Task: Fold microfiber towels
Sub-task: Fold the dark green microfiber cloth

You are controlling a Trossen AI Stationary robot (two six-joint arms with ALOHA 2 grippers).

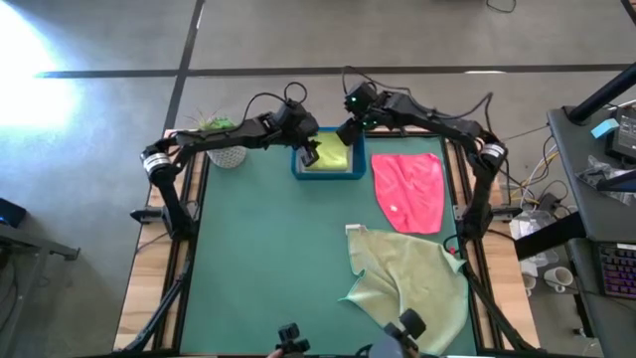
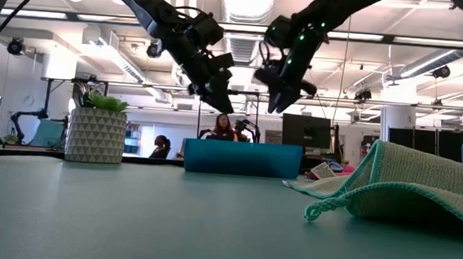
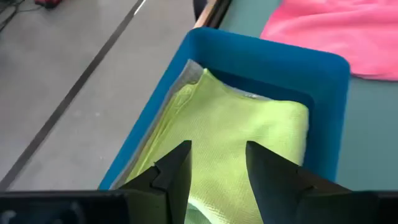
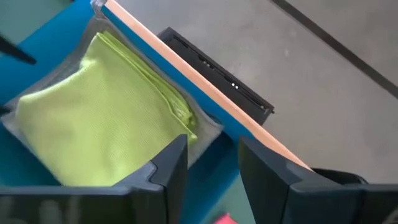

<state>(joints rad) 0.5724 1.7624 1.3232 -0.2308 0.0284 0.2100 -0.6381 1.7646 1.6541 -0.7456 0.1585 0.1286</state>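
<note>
Sage towel: nearest the low camera, rumpled at the desk's near right, one corner flopped over; unfolded.
Left hand: released, fingers apart, empty, poised just above the lime towel.
Right hand: also released and empty, over the tray's far edge.
Lime towel: folded, lying in the tray on what looks like a grey towel.
Pink towel: flat, beside the tray, unfolded.
Step, as I judge: stack placed; lift both hands straight up so no finger snags the top fold.
Next: reach for pink by two corners, keeping edges aligned.
Risk: dragging the stack askew.
</note>
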